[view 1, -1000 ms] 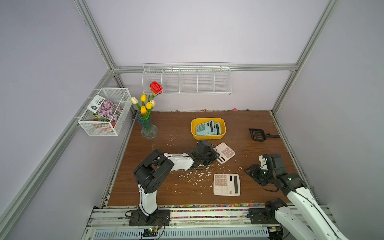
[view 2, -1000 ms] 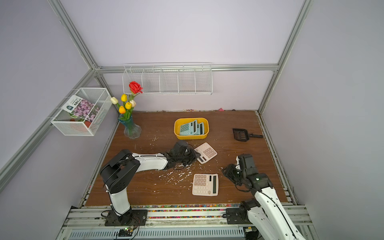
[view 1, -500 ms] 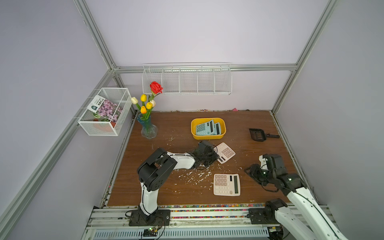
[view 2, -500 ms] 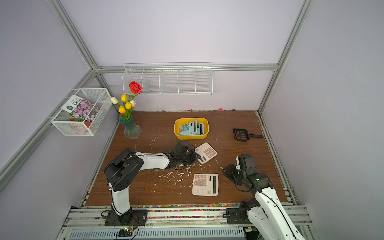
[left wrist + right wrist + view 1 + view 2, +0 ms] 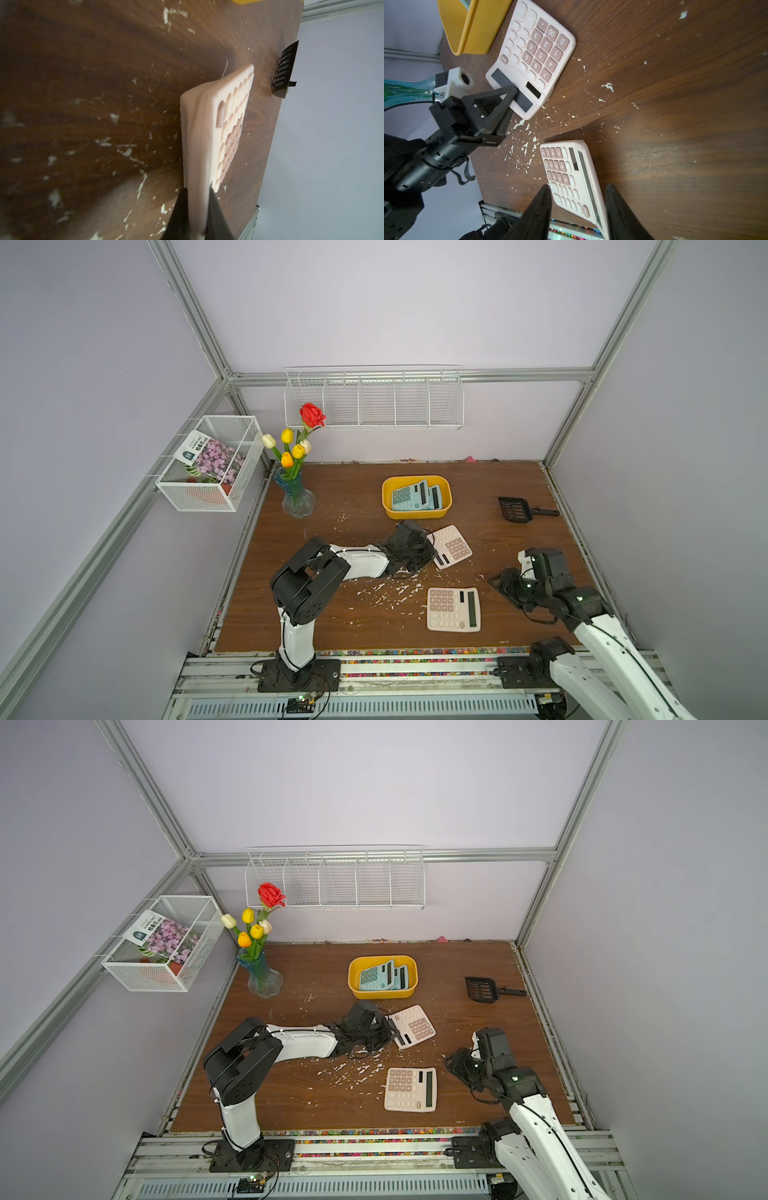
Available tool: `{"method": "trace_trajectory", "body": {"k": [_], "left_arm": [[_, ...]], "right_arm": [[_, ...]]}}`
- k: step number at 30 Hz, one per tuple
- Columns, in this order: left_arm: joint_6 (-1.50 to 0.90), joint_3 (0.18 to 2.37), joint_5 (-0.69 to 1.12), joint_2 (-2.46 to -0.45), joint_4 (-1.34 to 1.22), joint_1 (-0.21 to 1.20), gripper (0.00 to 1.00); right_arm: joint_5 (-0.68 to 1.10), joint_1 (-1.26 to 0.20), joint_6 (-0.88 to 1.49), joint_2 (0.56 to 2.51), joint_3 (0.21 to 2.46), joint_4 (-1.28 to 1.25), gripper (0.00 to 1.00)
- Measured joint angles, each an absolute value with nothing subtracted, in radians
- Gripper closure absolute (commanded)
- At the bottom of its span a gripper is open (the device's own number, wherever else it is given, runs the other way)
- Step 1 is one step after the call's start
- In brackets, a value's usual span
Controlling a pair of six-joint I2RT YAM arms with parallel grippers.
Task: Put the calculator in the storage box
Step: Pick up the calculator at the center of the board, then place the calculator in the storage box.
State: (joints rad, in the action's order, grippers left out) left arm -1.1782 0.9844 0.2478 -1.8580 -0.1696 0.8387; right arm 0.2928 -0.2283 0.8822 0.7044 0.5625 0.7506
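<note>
Pink calculator (image 5: 453,545): found keys-up on the brown worktop (image 5: 332,622), just in front of the yellow storage box (image 5: 415,514) and outside it.
Left claw (image 5: 508,97): pinched on the display-end edge of the pink calculator. In the left wrist view that edge is seen clamped between both fingers (image 5: 180,207). The calculator is not raised off the worktop.
Right claw (image 5: 577,186): spread, nothing gripped. It is held just beside the second pink calculator (image 5: 453,609), apart from it in both top views.
Storage box: two blue-grey calculators (image 5: 409,495) are seen leaning inside.
Second pink calculator: laid flat near the front edge, well apart from the storage box.
White flecks (image 5: 390,593): scattered between the two pink calculators.
Black scoop (image 5: 515,510): placed near the right edge.
</note>
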Motion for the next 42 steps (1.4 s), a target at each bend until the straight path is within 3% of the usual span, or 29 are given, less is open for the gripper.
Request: {"method": "trace_trajectory", "body": {"k": [9, 15, 22, 28, 42], "left_arm": [[-0.965, 0.984, 0.38, -1.651, 0.01, 0.706, 1.0], [-0.695, 1.196, 0.542, -1.644, 0.354, 0.602, 1.0], [-0.403, 1.439, 0.664, -1.65, 0.681, 0.347, 1.0], [-0.269, 1.639, 0.7, -1.766, 0.808, 0.224, 1.0], [-0.186, 2.035, 0.796, -2.142, 0.963, 0.2, 1.0]], "right_arm": [[0.3, -0.228, 0.875, 0.772, 0.596, 0.73, 0.54], [0.319, -0.228, 0.875, 0.794, 0.604, 0.685, 0.54], [0.339, -0.228, 0.875, 0.797, 0.604, 0.637, 0.54], [0.371, -0.228, 0.877, 0.815, 0.594, 0.578, 0.54], [0.401, -0.228, 0.878, 0.87, 0.555, 0.505, 0.55]]}}
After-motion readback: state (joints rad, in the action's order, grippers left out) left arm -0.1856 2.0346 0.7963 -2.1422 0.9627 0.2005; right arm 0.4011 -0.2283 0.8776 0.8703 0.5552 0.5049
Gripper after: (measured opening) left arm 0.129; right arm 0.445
